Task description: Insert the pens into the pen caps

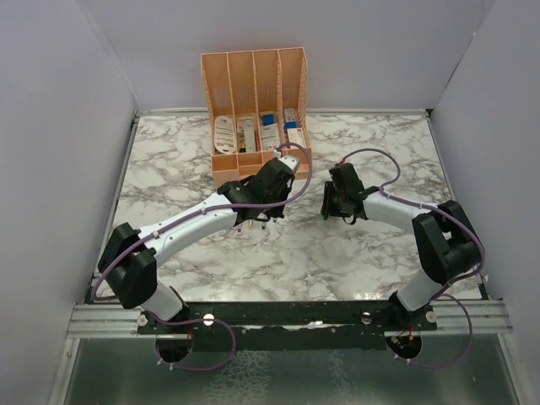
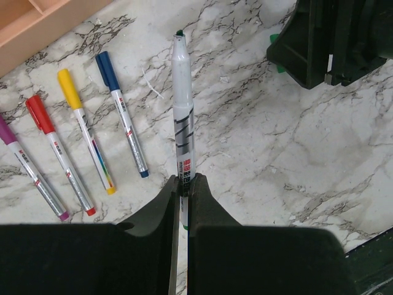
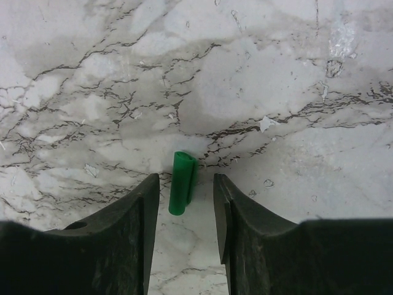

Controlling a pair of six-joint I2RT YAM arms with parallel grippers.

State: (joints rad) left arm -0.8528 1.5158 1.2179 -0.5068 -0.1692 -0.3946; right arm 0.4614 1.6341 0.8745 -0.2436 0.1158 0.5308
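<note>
A green cap (image 3: 182, 183) lies untouched inside the parted end effector (image 3: 185, 192)

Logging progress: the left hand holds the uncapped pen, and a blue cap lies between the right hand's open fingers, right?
Not blue: the right wrist view shows a green cap lying between the right hand's open fingers. The left hand does hold the uncapped pen.

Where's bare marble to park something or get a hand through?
Free: far-right table between organiser and right wall; far-left strip beside the organiser; near strip between left arm and right arm. Crowded: centre, where the left gripper holds the green pen by the right gripper, green cap, capped pens alongside.
</note>
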